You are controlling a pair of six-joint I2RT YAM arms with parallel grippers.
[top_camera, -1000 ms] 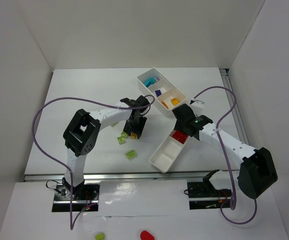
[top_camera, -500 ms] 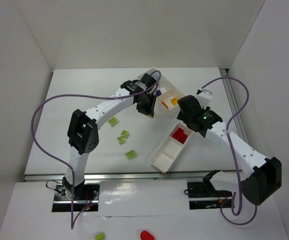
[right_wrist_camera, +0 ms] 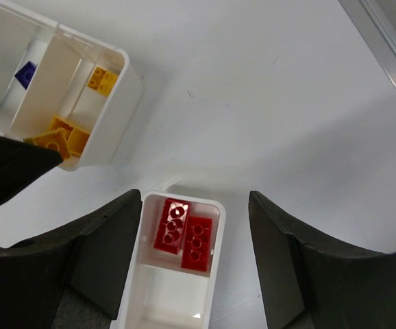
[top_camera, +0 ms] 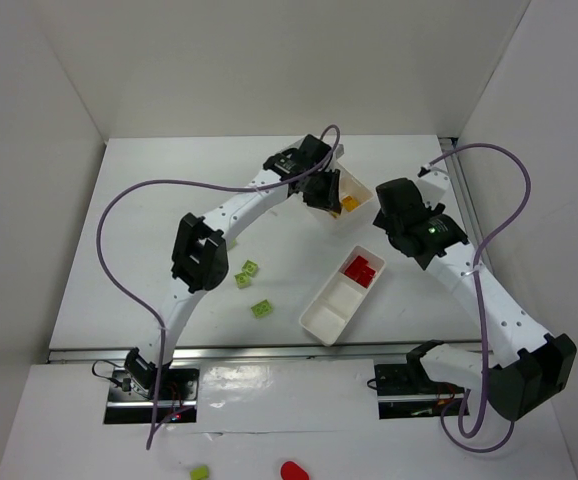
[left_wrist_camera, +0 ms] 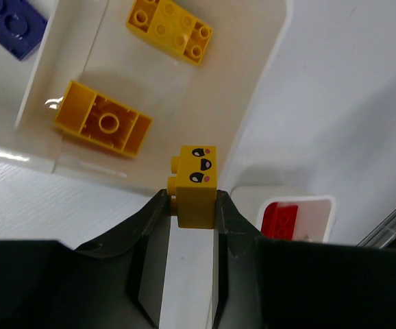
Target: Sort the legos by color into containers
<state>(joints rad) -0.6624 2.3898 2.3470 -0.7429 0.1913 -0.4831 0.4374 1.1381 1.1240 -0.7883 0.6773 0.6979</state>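
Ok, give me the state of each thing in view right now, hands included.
Left hand: shut on the yellow face brick, over the far tray's edge.
Right hand: open, empty, above the red bricks.
Far tray: holds two yellow bricks and a purple brick.
Near tray: red bricks in its end compartment, next compartment empty.
Green bricks: loose on the table.

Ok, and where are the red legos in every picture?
Top view: the red legos are right of centre, in the far end of the nearer tray.
Left wrist view: the red legos peek out at the lower right.
Right wrist view: the red legos are at the bottom middle.
Same in all: the compartment with yellow legos, above and left of the red.
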